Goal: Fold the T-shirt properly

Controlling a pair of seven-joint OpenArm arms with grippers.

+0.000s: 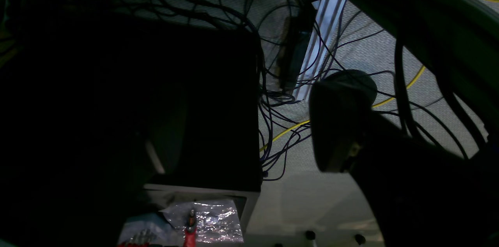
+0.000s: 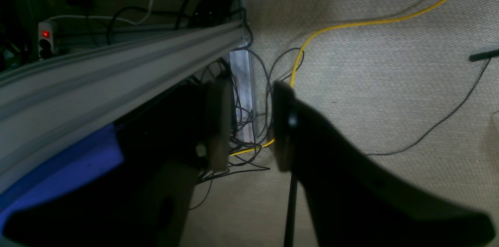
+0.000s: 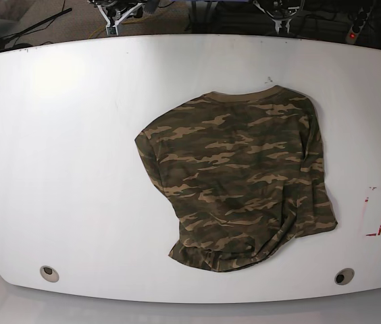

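Note:
The camouflage T-shirt [image 3: 238, 182] lies partly folded and rumpled on the white table [image 3: 69, 148], right of the middle, with its olive collar [image 3: 244, 96] toward the far edge. Both arms show at the top of the base view. In the left wrist view my left gripper [image 1: 249, 134] hangs over the floor, its jaws wide apart and holding nothing; one dark finger [image 1: 337, 122] is plain and the other is lost in shadow. My right gripper [image 2: 251, 126] also faces the floor, with a gap between its fingers [image 2: 284, 126] and nothing in it.
A red-marked rectangle [image 3: 377, 211] sits near the table's right edge. Two round holes [image 3: 49, 273] [image 3: 343, 276] lie near the front edge. Below the grippers are tangled dark cables [image 1: 280, 95], a yellow cable [image 2: 351, 25] and an aluminium rail [image 2: 117, 67].

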